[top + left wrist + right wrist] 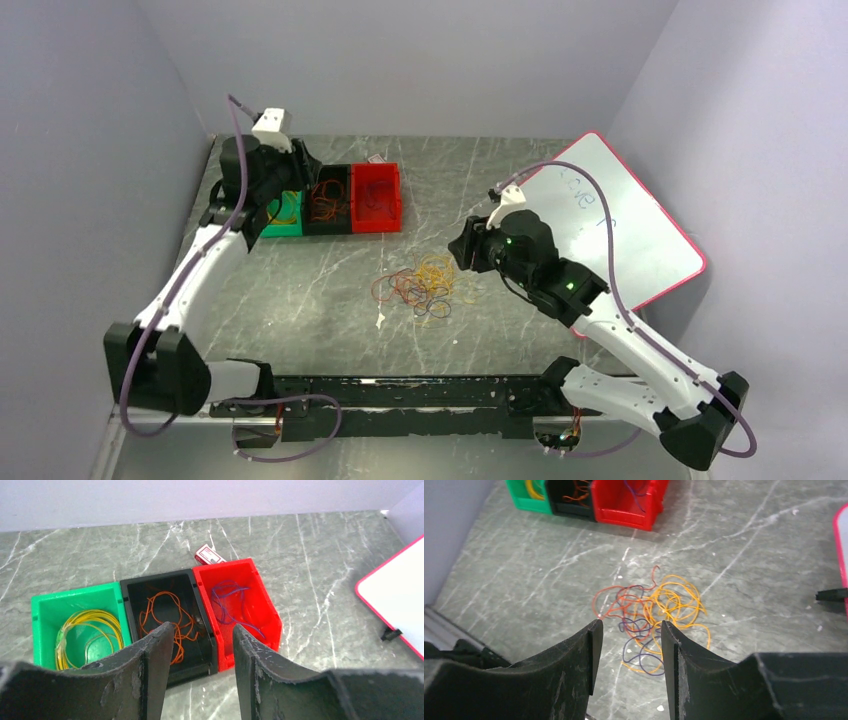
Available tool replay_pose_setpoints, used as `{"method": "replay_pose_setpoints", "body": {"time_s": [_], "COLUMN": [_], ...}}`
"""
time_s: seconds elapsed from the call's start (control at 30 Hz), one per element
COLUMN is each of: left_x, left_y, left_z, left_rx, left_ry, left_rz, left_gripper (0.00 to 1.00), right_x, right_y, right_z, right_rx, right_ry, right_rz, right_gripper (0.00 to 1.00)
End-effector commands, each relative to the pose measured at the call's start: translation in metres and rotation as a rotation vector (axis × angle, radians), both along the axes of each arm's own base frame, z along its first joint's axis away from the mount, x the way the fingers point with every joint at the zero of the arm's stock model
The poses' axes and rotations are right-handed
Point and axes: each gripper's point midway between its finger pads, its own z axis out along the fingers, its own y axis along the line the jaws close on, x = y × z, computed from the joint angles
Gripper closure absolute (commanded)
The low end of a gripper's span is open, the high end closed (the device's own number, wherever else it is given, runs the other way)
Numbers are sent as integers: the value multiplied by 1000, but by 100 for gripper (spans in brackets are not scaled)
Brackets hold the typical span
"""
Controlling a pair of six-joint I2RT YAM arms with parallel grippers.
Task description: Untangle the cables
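- Desk (pixel 300 290): smooth grey veined stone; thin wire could slip from a shallow pinch
- Green bin (pixel 45 610), black bin (pixel 131 587), red bin (pixel 262 615): rigid plastic, holding sorted loops
- Left pincer (pixel 202 632) over bins, right pincer (pixel 630 627) over heap: both half-open, empty
- Cables (pixel 649 615) mid-desk: springy interlocked loops; one pull may drag several colours together

3 bins (pixel 326 228) side by side far left on the table (pixel 300 290), tangled cables (pixel 425 287) at centre, whiteboard (pixel 620 230) at right
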Motion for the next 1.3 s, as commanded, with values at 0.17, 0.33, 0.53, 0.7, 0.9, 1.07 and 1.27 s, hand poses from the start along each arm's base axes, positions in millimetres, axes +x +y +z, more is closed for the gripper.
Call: {"method": "replay_pose_setpoints", "body": {"time_s": [0.17,0.33,0.53,0.7,0.9,1.07,1.27], "left_x": [-70,-113,-148,-165,-169,-165,-163], "left_y": [2,-10,-11,-21,-17,-19,-24], "left_z": [22,20,7,-2,-5,-11,-14], "left_rx": [-121,-200,-269,-272,-205,-174,-184], "left_ry": [-55,-11,76,96,82,109,116], "left_rz": [-33,-104,-99,-179,-195,-222,-246], "left_gripper": [41,38,34,34,33,33,34], "right_x": [7,6,22,43,71,80,85], "right_y": [-12,-4,-5,-8,-18,-12,-3], "right_z": [-48,-70,-94,-129,-155,-174,-185], "right_rx": [-236,-328,-435,-527,-544,-527,-514], "right_ry": [126,229,266,326,366,392,389], "right_rz": [-15,48,33,70,111,192,233], "right_gripper": [49,47,45,44,46,49,52]}}
